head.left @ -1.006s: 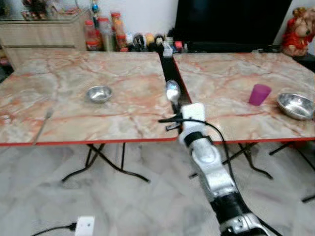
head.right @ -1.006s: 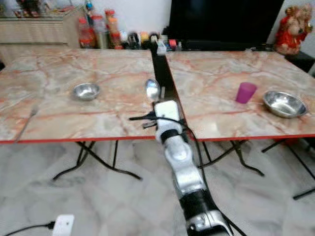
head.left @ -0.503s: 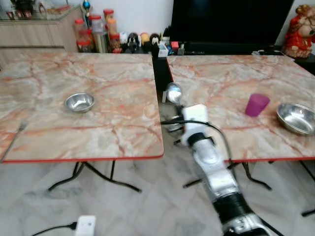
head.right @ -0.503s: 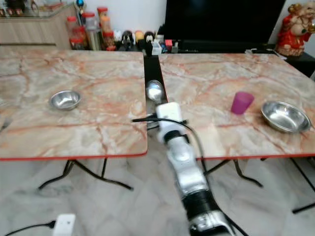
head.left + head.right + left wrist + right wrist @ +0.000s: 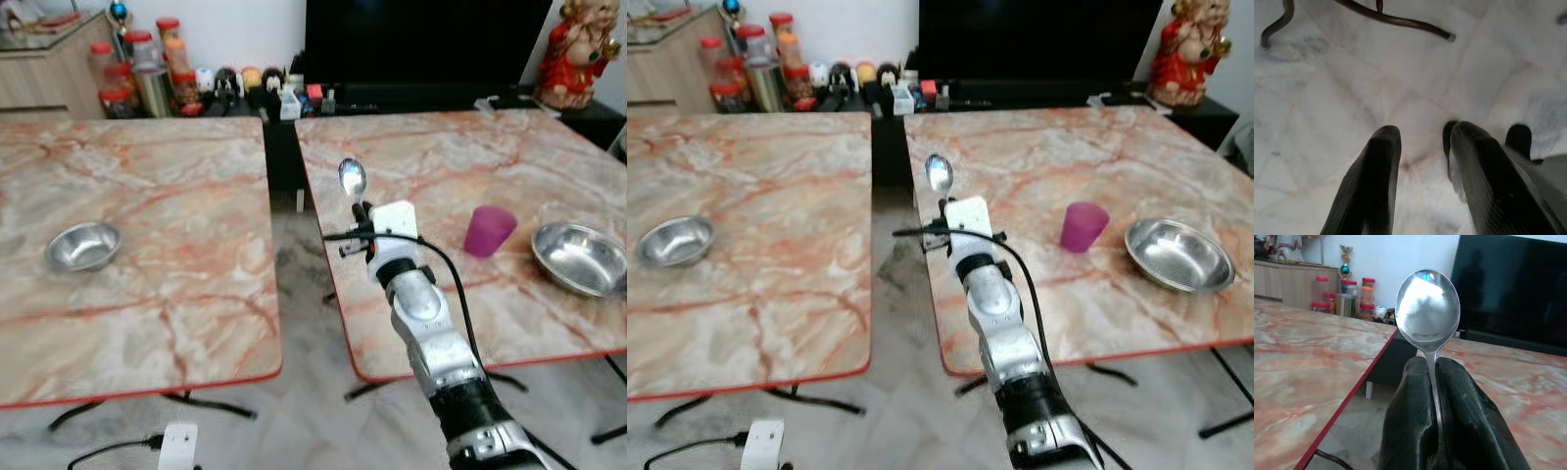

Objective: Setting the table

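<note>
Bowl [image 5: 83,246] first, far on my left: a small steel one sits on the left table [image 5: 176,294], with a fork, seen earlier, to its left and now out of view. Across the gap stands the right table [image 5: 411,157], and my right gripper [image 5: 359,211] is raised over its near-left part, fingers clenched on the handle of a spoon [image 5: 352,178] whose bowl end stands upright above them. In the right wrist view the two black fingers [image 5: 1410,416] pinch the thin handle between them. Further right a purple cup [image 5: 487,230] stands upright on that table, and just beside it, nearer the right edge, a larger steel bowl [image 5: 579,257].

As I judge it, the setting is only partly done. Each table has a bowl and the right one has a cup, but the spoon is in the air, not yet laid down. I would guess it belongs by the larger bowl, so I have a reach across the tabletop ahead, then a lowering and a release.

My left gripper [image 5: 1420,161] hangs idle over pale floor tiles, its fingers parted and holding nothing.

What I cannot settle: the spoon's lower handle is buried between my fingers, so I cannot tell how much of it I hold. The right rim of the larger bowl is cut by the frame in the left eye view. Jars and bottles [image 5: 147,73] behind the tables are too small for me to read.
</note>
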Controlling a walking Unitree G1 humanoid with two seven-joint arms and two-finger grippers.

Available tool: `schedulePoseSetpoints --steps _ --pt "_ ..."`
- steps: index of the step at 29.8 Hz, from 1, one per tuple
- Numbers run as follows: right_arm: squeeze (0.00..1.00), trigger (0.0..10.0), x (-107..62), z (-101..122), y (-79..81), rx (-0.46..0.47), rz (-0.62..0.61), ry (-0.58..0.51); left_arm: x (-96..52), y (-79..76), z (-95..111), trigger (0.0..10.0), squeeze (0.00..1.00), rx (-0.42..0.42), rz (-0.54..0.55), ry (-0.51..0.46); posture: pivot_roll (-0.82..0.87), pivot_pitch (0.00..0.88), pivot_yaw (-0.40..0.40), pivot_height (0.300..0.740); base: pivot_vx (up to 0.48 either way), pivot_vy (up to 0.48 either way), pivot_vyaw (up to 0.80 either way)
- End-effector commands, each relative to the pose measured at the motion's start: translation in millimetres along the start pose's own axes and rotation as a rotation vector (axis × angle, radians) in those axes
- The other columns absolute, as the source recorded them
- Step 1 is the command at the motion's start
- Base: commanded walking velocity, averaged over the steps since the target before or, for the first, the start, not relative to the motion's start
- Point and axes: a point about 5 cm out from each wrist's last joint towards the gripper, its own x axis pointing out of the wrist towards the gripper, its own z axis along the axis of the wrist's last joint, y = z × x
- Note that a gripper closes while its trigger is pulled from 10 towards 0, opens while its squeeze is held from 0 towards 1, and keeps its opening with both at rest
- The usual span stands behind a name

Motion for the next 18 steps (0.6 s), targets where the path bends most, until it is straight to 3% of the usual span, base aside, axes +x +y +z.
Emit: schedulePoseSetpoints --steps 1,18 --pt "0.0 10.0 1.1 4.7 1.8 -0.004 0.009 -0.019 -1.0 0.3 -6.1 10.0 0.0 -0.001 0.004 0.018 -0.05 0.0 -0.03 0.74 0.0 -0.458 0.0" --pt "0.0 10.0 0.5 4.5 2.5 -0.011 0.016 -0.018 -1.1 -0.1 -6.6 10.0 0.0 -0.001 0.002 0.018 -0.05 0.0 -0.03 0.74 0.015 -0.461 0.0"
